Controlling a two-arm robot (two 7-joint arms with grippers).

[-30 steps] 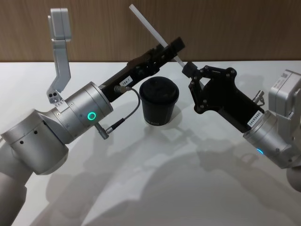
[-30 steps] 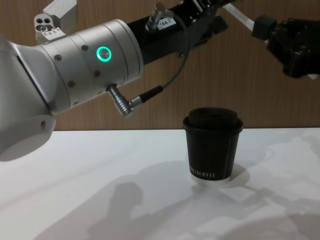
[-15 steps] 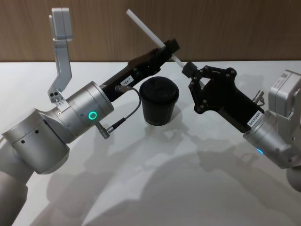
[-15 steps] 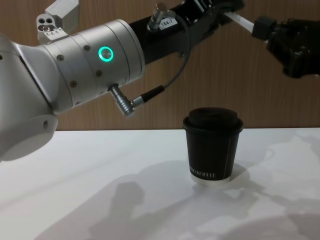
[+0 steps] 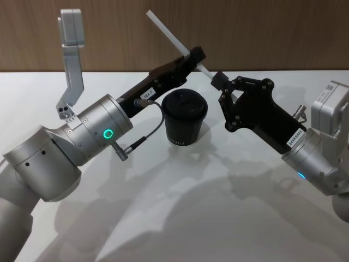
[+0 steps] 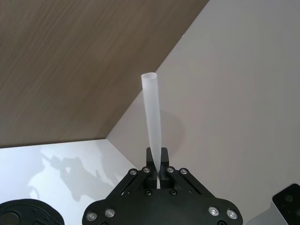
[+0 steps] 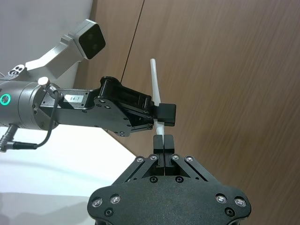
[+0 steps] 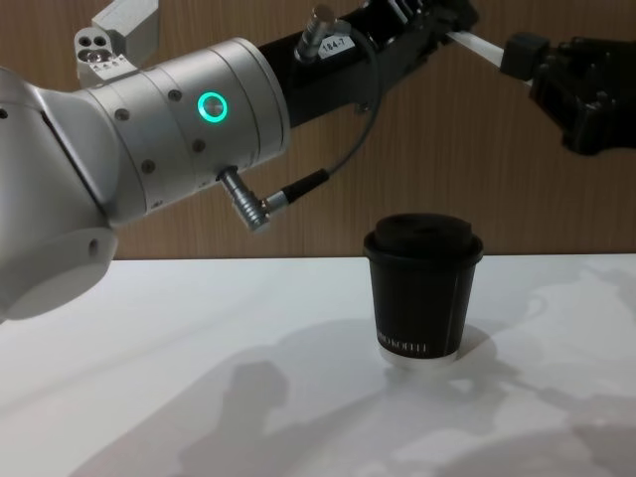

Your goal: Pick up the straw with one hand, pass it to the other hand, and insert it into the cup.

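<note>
- Thin, straight white drinking straw [image 5: 173,37]: in the air, high above the small black paper cup [image 5: 184,117] with a domed black lid. Not in it.
- Long black left pincer [image 5: 196,54] on the silver arm with the green ring: narrow, clamped on the straw's middle, above the cup.
- Blocky all-black right pincer [image 5: 218,79]: also narrow, pinching the straw's lower part, above and right of the cup.
- Key relation: straw axis is tilted, low end toward the right pincer, free end rising up and left of the cup. Left pincer is nearer the lid. My read: once the right lets go, the left must bring the straw upright with its tip over the lid; can't make out the opening.
- Count: one straw, one cup, two pincers. Cup stands upright on the white table [image 5: 180,207].
</note>
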